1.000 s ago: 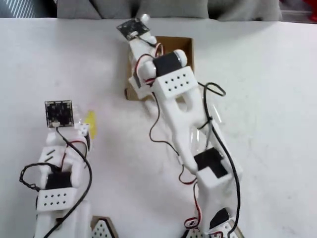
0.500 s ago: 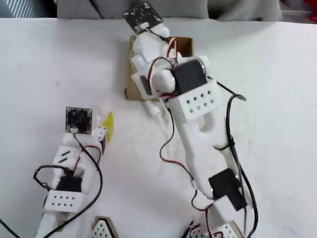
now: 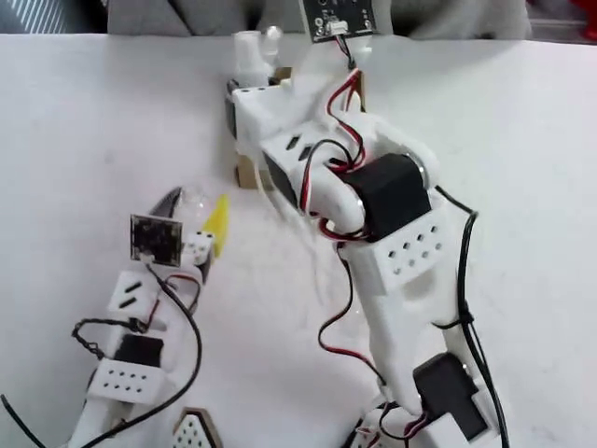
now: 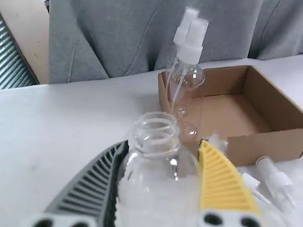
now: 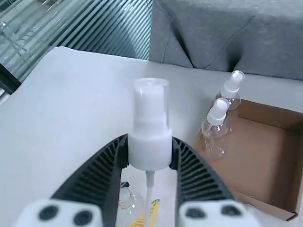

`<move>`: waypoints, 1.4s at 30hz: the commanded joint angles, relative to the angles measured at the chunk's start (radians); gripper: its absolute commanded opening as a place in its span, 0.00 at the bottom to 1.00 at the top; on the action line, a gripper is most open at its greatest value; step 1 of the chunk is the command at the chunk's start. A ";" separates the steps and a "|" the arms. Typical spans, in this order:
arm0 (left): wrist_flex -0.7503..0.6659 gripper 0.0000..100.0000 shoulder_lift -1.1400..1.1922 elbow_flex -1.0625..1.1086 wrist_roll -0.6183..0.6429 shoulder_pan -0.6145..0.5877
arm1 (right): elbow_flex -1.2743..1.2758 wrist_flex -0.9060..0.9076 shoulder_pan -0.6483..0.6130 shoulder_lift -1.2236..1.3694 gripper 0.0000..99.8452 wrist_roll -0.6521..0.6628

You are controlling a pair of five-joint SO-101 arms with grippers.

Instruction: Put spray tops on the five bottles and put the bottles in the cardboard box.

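My left gripper [image 4: 164, 144] is shut on a clear bottle [image 4: 156, 156] with an open neck, held upright between the grey and yellow fingers; the high view shows this gripper [image 3: 193, 207] left of centre. My right gripper [image 5: 150, 142] is shut on a white spray top [image 5: 150, 118] with its tube hanging down. In the high view the right gripper [image 3: 250, 58] is raised over the cardboard box [image 3: 245, 174]. Two capped bottles [image 4: 187, 71] stand in a corner of the cardboard box [image 4: 265, 109].
A loose spray top [image 4: 274, 178] lies on the white table beside the box's near wall. The right arm [image 3: 392, 233] hides most of the box in the high view. A grey cushion runs along the table's far edge.
The right arm has lifted up from the box area with the spray top in its gripper. The left arm has carried the open bottle rightward and forward, toward the box.
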 commanded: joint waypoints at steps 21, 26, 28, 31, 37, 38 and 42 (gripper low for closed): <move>-0.087 0.06 -0.022 -0.002 0.103 0.262 | -0.040 -0.012 -0.036 -0.108 0.03 -0.012; -0.081 0.06 -0.019 -0.002 0.095 0.262 | -0.025 0.030 -0.087 -0.134 0.02 -0.012; -0.052 0.06 -0.022 -0.002 0.086 0.263 | -0.017 0.054 -0.107 -0.157 0.02 -0.011; -0.046 0.06 -0.022 -0.002 0.071 0.263 | 0.057 0.062 -0.116 -0.197 0.02 -0.005; -0.044 0.06 -0.022 -0.002 0.069 0.263 | 0.275 0.001 -0.099 -0.311 0.02 -0.002; -0.044 0.06 -0.022 -0.002 0.069 0.263 | 0.318 -0.033 -0.093 -0.334 0.02 -0.002; -0.040 0.06 -0.022 -0.002 0.069 0.263 | 0.503 -0.182 -0.087 -0.440 0.02 0.000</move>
